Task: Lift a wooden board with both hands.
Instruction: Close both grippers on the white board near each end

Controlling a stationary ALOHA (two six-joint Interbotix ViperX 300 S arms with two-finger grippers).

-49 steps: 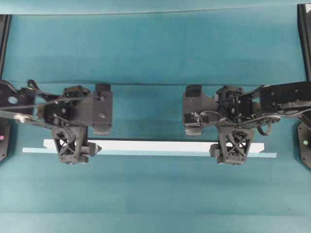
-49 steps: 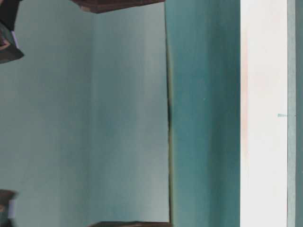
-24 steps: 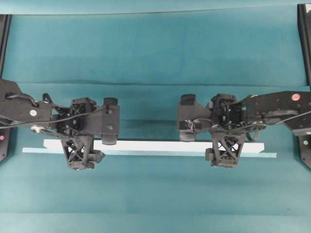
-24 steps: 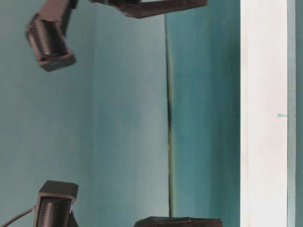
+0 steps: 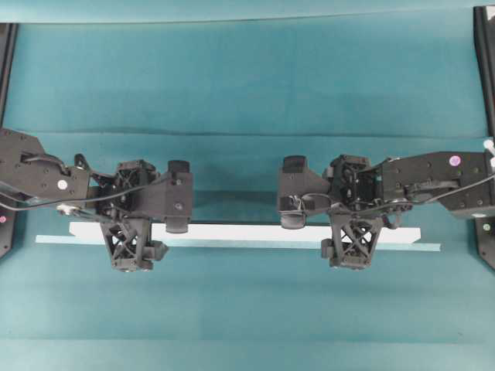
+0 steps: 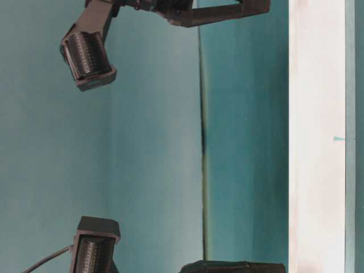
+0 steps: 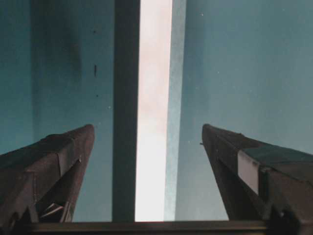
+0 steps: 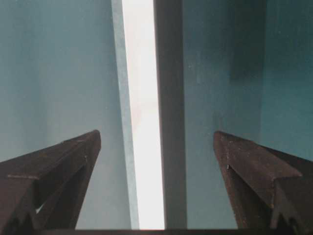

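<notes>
1. Overhead view: even, fairly bright light, soft shadows beneath both arms.
2. The wooden board [image 7: 152, 112] glares white, overexposed in both wrist views.
3. Table-level view is soft, slightly blurred.
4. End effector fingers [image 8: 54, 171] look dark.

Robot lab bench, teal cloth-covered table [image 5: 247, 77], black frame brackets [image 5: 485, 62], two mounted arms

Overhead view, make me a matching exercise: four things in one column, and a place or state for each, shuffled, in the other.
1. wooden board
2. left end effector
3. right end effector
4. tape strip

A. open, over the board's right part
B. pale teal, along the board's near edge
C. white, flat on the teal surface
D. open, over the board's left part

Pairs: 1-C, 2-D, 3-A, 4-B
</notes>
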